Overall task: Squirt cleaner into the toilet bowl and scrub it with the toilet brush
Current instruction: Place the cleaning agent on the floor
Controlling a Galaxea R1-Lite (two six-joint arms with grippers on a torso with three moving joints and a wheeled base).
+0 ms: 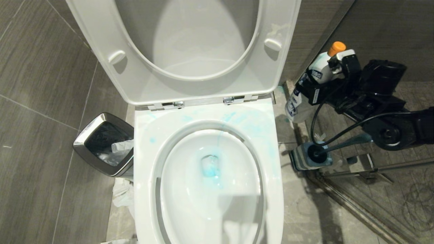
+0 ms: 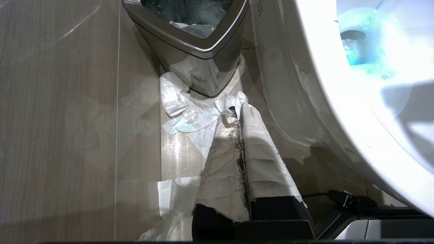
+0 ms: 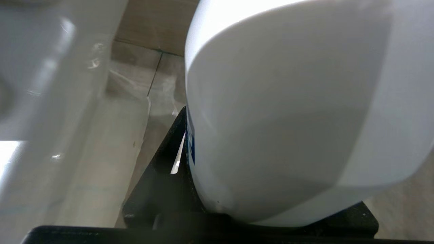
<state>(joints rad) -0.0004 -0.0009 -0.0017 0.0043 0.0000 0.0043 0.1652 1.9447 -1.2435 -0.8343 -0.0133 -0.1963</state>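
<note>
Turquoise cleaner [image 1: 211, 169] tints toilet bowl [image 1: 149, 162] water; right claw [image 1: 313, 84] grips bottle [image 1: 305, 91]; left claw [image 2: 237, 113] closed.

The raised lid [image 1: 190, 37] is being cut off at the far edge, and the toilet bowl [image 1: 276, 189] at the near one. The bottle [image 1: 305, 91] label is being half hidden by the right gripper [image 1: 315, 89], too small to read anyway. The toilet brush [image 1: 346, 142] head is being swallowed by its holder [image 1: 300, 159].
</note>
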